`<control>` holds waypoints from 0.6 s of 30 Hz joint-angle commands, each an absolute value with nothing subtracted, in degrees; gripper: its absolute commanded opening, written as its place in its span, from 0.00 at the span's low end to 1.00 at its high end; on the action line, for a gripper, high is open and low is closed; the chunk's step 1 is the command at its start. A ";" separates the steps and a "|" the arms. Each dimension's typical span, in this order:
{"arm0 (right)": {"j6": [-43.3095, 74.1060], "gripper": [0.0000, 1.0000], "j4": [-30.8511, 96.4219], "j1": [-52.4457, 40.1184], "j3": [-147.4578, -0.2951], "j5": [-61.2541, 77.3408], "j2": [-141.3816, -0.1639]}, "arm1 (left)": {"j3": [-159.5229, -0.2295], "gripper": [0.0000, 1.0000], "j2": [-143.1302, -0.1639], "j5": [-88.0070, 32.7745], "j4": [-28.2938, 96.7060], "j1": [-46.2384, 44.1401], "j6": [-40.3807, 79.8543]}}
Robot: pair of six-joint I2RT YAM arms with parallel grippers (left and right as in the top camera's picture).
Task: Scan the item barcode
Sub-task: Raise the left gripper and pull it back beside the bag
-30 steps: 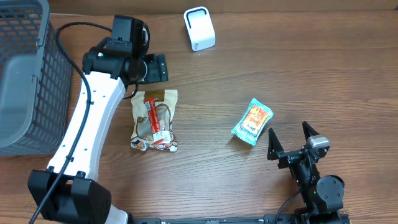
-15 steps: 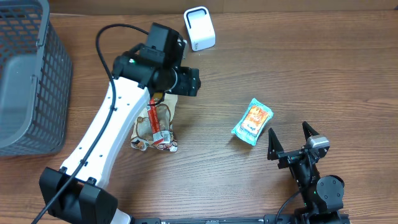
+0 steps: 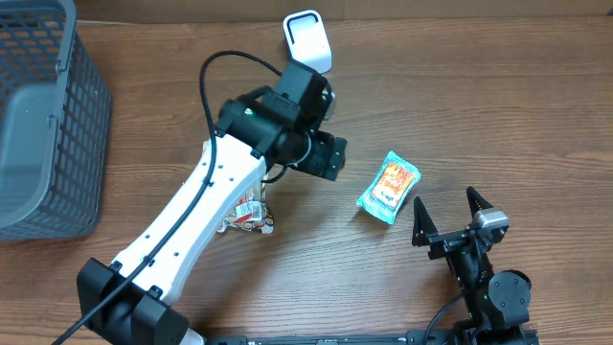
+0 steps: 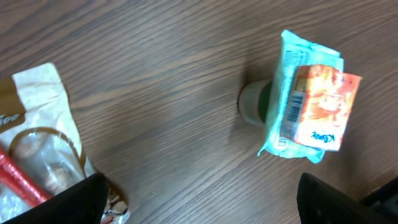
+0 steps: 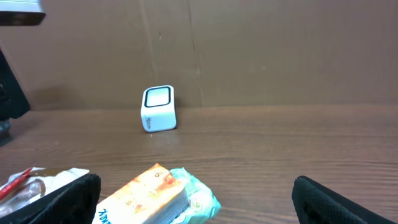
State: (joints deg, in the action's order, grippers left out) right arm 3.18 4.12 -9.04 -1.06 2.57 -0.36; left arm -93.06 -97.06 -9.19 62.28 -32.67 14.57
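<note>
Far left: grey plastic mesh basket (image 3: pixel 38 125), well apart from the work. Next along: crinkled clear-and-beige snack bag with a red stick inside (image 4: pixel 37 162), flat on the brown wooden table (image 3: pixel 536 105), partly hidden under the white left arm (image 3: pixel 192 230) in the overhead view. Not the target, by my read.

Top centre: small white boxy barcode scanner (image 3: pixel 306 38), dark window facing the right wrist camera. Well apart from the item.

Left gripper (image 3: pixel 329 158): fingers splayed wide, nothing between them, hovering between the bag and the teal-and-orange wrapped snack packet (image 4: pixel 308 106). Looks like the approach step, pick not yet made. Packet resting on a small upright cylinder on the table right of centre, printed barcode (image 4: pixel 296 107) visible along one side in the left wrist view.

Next move, as judged: centre over the packet, drop, pinch across it without covering the barcode, then present to the scanner with the code turned to the window. Risk: bag close by one finger, possible snag.

Far right: right gripper (image 3: pixel 448 213), spread fully, empty, near the packet but not touching.
</note>
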 commanded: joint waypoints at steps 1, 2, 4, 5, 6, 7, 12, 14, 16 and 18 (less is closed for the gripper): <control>3.01 1.00 3.75 -8.93 -0.47 3.33 -0.23 | -93.84 0.90 -96.27 -5.37 61.41 -33.04 14.00; 3.01 1.00 3.70 -8.93 -0.47 3.31 -0.23 | -93.84 0.93 -96.27 -3.46 61.30 -32.99 14.52; 3.66 1.00 2.76 -8.93 -0.47 4.19 -0.23 | -93.84 0.99 -96.27 1.63 61.39 -32.58 16.05; 4.62 1.00 2.22 -8.93 -0.47 4.51 -0.23 | -93.84 1.00 -96.27 4.03 61.60 -32.14 16.84; 6.42 1.00 1.91 -8.93 -0.47 4.82 -0.23 | -93.84 1.00 -96.27 6.22 61.89 -31.57 17.67; 8.14 1.00 1.76 -8.93 -0.51 4.84 -0.23 | -93.84 1.00 -96.27 8.01 61.98 -30.81 18.46; 13.93 1.00 9.30 -8.93 -6.31 5.61 -0.69 | -93.84 1.00 -96.27 10.92 62.30 -24.64 18.48; 13.96 1.00 13.63 -8.91 -11.20 4.86 -2.11 | -93.84 1.00 -96.27 10.90 62.50 -21.82 18.48; 13.93 1.00 18.48 -8.91 -18.20 3.81 -5.61 | -93.84 1.00 -96.27 10.90 62.63 -18.90 19.57; 13.91 1.00 22.83 -8.91 -24.82 3.05 -10.17 | -93.84 1.00 -96.27 10.74 62.61 -15.90 19.86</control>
State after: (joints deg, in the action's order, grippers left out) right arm 12.51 19.99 -9.04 -13.52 4.54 -5.10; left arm -93.06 -97.06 8.80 62.46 -20.12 18.06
